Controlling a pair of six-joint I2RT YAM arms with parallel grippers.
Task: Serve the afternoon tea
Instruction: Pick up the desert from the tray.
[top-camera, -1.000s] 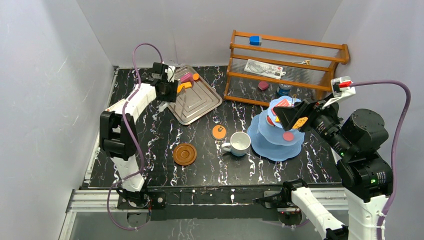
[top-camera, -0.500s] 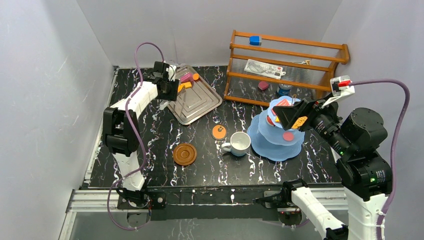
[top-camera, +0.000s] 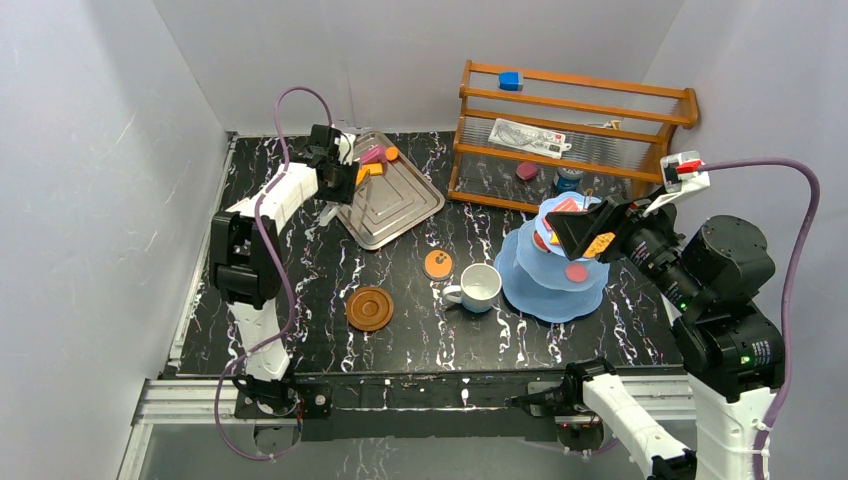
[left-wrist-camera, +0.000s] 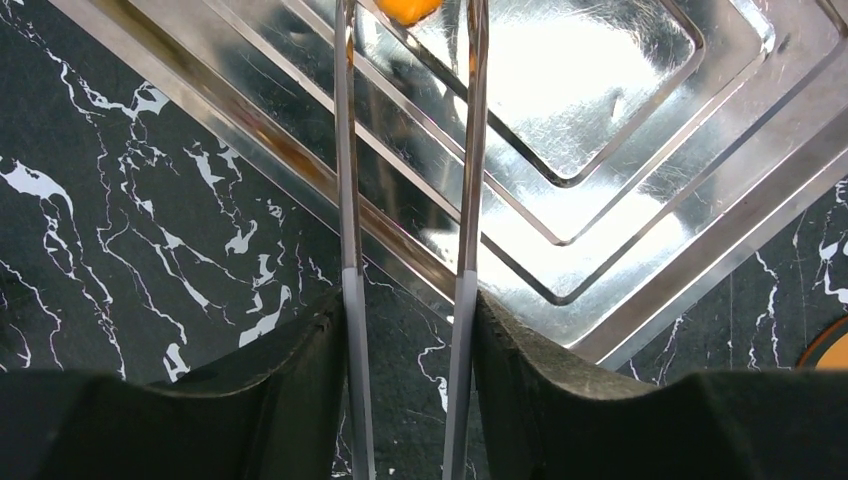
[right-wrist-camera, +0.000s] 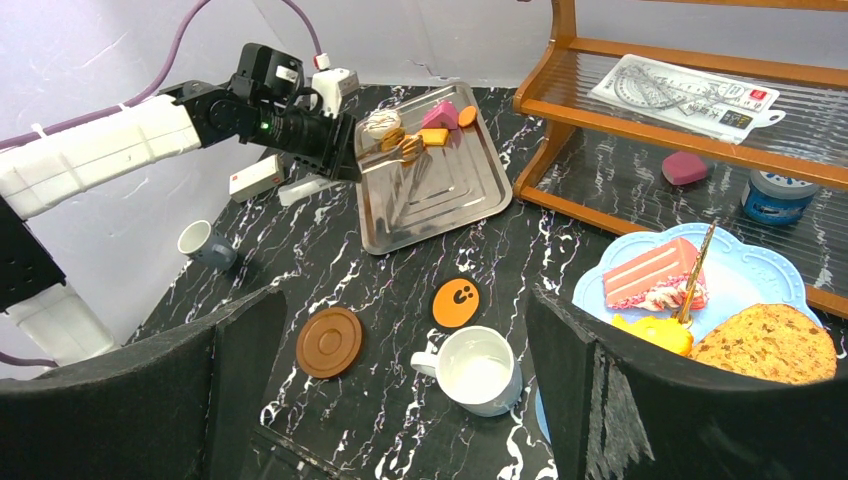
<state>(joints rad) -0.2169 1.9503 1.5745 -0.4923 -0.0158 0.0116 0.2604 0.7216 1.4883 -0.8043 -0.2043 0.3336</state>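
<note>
steel tray, top view: we see the silver tray (top-camera: 395, 205) at the far left of the table, with the orange pastry (top-camera: 370, 171) and the pink pastry (top-camera: 372, 154) on its far corner.
left arm, top view: the left gripper (top-camera: 345, 178) sits over that corner; over the last second the arm has crept a little closer to the pastries.
stand, top view: the light-blue stand (top-camera: 550, 285) is at the right, the white mug (top-camera: 480, 287) just beside it, and the brown saucer (top-camera: 369, 308) well apart to the left, bare.
right arm, top view: the right gripper (top-camera: 580, 232) hangs over the upper tiers, unmoved.
left wrist: the fingers are clamped on the metal tongs (left-wrist-camera: 345, 200), whose blades reach out over the tray and flank the orange pastry at the frame's top edge; we cannot tell whether the tips touch it.
right wrist: the jaws stand wide apart with nothing between them; below lie the pink cake slice (right-wrist-camera: 650, 272) and the cookie (right-wrist-camera: 770, 343) on the top tier, and the grey mug (right-wrist-camera: 205, 243) far off by the left arm.
meaning: we judge that the tongs are closing in on the orange pastry, so its trip to the stand is still to come.
</note>
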